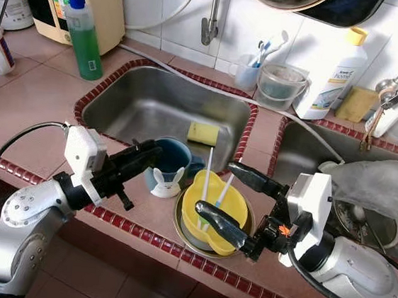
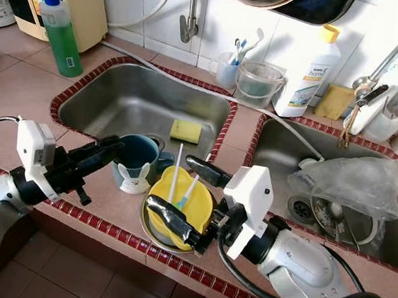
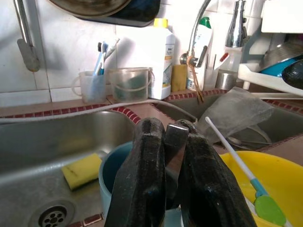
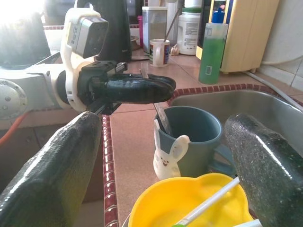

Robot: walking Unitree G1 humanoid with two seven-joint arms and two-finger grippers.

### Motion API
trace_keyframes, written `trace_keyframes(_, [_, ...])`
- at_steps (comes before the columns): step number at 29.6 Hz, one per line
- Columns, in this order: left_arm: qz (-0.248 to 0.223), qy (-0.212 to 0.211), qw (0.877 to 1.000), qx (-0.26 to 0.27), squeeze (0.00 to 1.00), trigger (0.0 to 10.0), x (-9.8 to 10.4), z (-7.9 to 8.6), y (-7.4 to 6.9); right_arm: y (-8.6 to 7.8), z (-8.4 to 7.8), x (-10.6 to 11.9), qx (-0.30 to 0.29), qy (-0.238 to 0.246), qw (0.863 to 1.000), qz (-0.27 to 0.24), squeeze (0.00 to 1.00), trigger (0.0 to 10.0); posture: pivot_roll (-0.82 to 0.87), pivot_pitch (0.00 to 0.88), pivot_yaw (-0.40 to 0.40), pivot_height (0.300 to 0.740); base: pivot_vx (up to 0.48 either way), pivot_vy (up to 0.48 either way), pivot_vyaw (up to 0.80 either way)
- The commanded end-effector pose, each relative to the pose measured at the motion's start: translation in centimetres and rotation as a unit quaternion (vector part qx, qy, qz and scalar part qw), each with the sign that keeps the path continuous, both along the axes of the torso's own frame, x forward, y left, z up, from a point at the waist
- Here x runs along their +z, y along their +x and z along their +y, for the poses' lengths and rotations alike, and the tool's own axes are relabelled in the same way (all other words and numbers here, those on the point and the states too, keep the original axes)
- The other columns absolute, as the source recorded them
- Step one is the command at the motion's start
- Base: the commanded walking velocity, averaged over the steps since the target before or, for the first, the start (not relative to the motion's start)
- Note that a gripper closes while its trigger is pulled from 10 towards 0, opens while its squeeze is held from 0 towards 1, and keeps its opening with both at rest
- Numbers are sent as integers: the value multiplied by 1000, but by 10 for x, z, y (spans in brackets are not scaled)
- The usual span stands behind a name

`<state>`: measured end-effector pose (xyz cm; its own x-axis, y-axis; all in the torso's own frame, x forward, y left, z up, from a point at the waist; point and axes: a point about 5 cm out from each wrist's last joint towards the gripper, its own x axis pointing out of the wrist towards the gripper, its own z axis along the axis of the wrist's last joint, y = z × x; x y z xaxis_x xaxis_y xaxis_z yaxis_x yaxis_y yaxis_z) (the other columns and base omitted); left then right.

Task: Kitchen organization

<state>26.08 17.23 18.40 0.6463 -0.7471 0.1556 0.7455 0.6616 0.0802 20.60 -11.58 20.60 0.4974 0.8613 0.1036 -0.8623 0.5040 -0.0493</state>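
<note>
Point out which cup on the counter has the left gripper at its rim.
The blue mug with the white rabbit, beside the yellow bowl; the left gripper is just above its rim.

Left gripper at blue mug, right gripper apparently straddling yellow bowl

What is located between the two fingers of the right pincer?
The yellow bowl with its two utensils sits between the open fingers of the right pincer, seen in both eye views. The blue mug stands just beyond, by the left pincer.
</note>
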Motion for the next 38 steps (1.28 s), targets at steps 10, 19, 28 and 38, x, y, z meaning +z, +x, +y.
trace_keyframes(10, [-17, 20, 999, -31, 0, 10000, 22, 3, 6, -4, -2, -1, 4, -4, 1000, 3, 0, 10000, -91, 83, -16, 740, 0, 0, 0])
trace_keyframes(19, [-47, 32, 998, -33, 0, 10000, 44, 9, 18, -4, 0, -4, 3, -1, 1000, 5, 0, 10000, -91, 78, -10, 740, 0, 0, 0])
trace_keyframes(28, [-71, 39, 996, -41, 0, 10000, 63, 12, 28, -4, 0, -5, 0, -1, 1000, 7, 0, 10000, -95, 78, -3, 740, 0, 0, 0])
trace_keyframes(38, [-91, 54, 993, -46, 0, 10000, 79, 18, 36, -3, -2, -5, -4, -1, 1000, 7, 0, 10000, -97, 82, -4, 740, 0, 0, 0])
